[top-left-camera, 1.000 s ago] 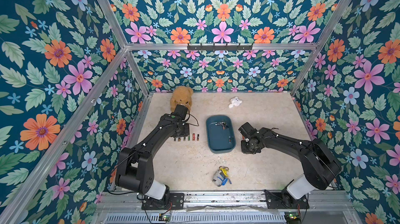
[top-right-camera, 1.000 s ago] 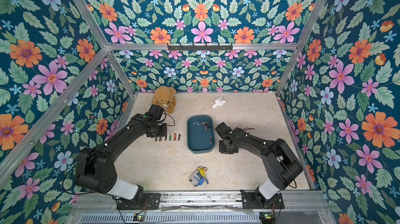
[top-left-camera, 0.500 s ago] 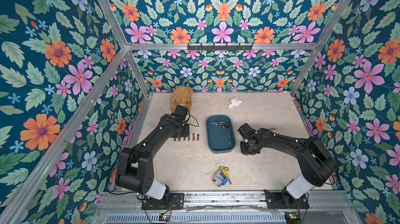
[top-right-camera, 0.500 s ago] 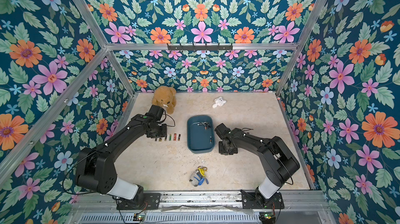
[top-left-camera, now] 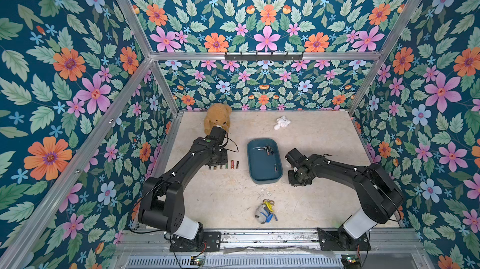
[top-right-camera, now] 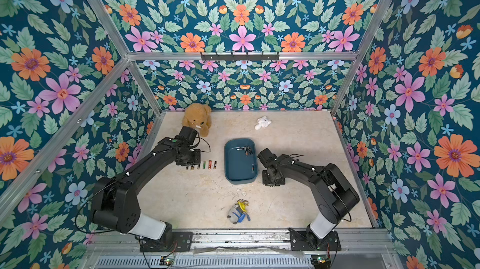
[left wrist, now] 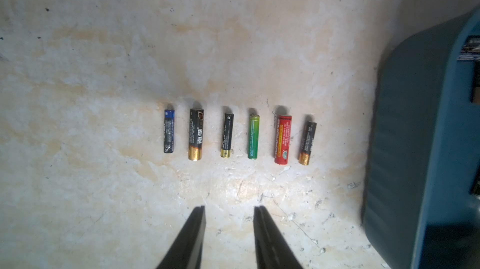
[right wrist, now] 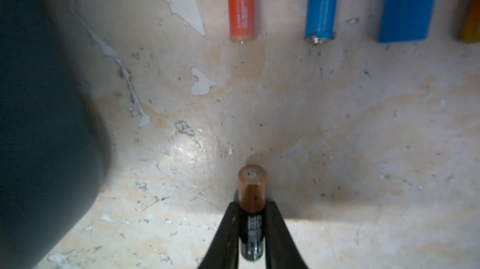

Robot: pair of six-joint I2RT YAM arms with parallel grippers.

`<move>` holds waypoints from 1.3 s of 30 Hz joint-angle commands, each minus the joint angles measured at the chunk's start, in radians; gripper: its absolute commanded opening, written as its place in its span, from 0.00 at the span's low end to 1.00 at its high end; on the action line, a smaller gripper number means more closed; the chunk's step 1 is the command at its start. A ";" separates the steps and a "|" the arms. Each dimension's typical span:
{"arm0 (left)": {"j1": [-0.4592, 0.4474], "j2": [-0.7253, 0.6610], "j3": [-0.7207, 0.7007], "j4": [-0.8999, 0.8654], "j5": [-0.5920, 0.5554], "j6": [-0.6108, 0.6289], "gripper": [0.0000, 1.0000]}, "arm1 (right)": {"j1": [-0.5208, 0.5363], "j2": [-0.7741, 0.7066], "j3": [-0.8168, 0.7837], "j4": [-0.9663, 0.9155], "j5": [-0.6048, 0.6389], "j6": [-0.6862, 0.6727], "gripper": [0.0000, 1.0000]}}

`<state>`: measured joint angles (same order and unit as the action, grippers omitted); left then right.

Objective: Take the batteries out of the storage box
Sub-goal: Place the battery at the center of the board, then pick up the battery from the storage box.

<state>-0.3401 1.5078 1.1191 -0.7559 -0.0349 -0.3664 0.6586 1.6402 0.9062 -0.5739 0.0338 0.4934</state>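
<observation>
Room for moving is widest across the near half of the worktop (top-left-camera: 220, 197), where only a grey-and-blue toy (top-left-camera: 264, 213) lies, and toward the far right corner. The storage box (top-left-camera: 262, 174) sits mid-worktop between the arms. Its left long wall is near a row of six batteries (left wrist: 253, 136), which lie parallel and apart from one another. Its right long wall is just beside the right arm (top-left-camera: 337, 169).

The left claw (left wrist: 230, 215) hangs over bare surface short of that row, released and empty. The right claw (right wrist: 252, 218) is clenched on a black battery (right wrist: 252, 195) with a copper end, low over the worktop just outside the box's wall. Ahead of it lie an orange battery (right wrist: 241, 7) and a blue battery (right wrist: 321, 5), apart from each other.

Inside the box, a cluster of batteries (top-left-camera: 266, 148) rests near the far end, and a lone battery (top-left-camera: 275, 168) lies by the right wall.

A brown teddy bear (top-left-camera: 217, 118) and a white plush (top-left-camera: 282, 122) sit near the far edge. Floral walls (top-left-camera: 267, 85) enclose the beige, scuffed surface.
</observation>
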 commanded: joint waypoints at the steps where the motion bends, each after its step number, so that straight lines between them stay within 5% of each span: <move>1: 0.001 0.001 0.000 -0.006 -0.011 -0.008 0.38 | 0.000 0.007 0.000 -0.013 0.007 -0.011 0.23; 23: -0.150 -0.013 0.082 0.127 0.071 -0.131 0.40 | 0.000 -0.066 0.102 -0.118 0.056 -0.009 0.27; 39: -0.375 0.236 0.150 0.404 0.204 -0.234 0.44 | -0.047 -0.060 0.168 -0.112 0.057 -0.020 0.29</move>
<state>-0.6971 1.7061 1.2488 -0.4213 0.1253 -0.5774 0.6167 1.5761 1.0653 -0.6815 0.0826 0.4831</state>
